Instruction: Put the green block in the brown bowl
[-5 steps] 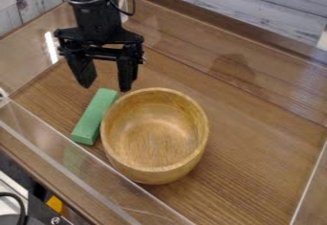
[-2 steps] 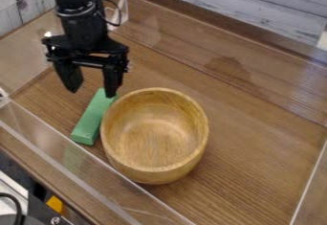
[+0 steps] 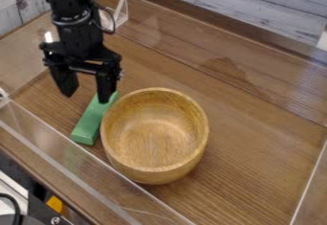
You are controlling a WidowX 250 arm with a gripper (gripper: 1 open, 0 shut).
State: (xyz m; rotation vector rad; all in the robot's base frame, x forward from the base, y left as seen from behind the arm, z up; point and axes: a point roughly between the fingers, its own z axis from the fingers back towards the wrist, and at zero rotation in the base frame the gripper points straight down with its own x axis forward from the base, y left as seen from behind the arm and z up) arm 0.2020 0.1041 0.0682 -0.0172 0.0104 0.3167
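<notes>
Gripper (image 3: 84, 83) shifted left and lower across the last second, from above the gap between block and bowl rim to a spot over the far end of the green block (image 3: 92, 119). Pointing straight down, jaws spread wide, nothing between them. Not yet touching the block, judging from the gap visible under the fingertips, though the exact clearance cannot be told from this 1 view.

Green block lying flat on the wooden table (image 3: 243, 95), unmoved, its long side just beside the left rim of the brown bowl (image 3: 156, 133), possibly touching it. Bowl empty, upright, in the same place.

Meaning for the task: approach phase nearly done, grasp not begun. Likely next: a little more descent, fingers straddling the block's narrow width, then closing. Worth watching: the right finger coming down close to the bowl rim, with little room between block and bowl, so a nudge to the bowl seems possible.
</notes>
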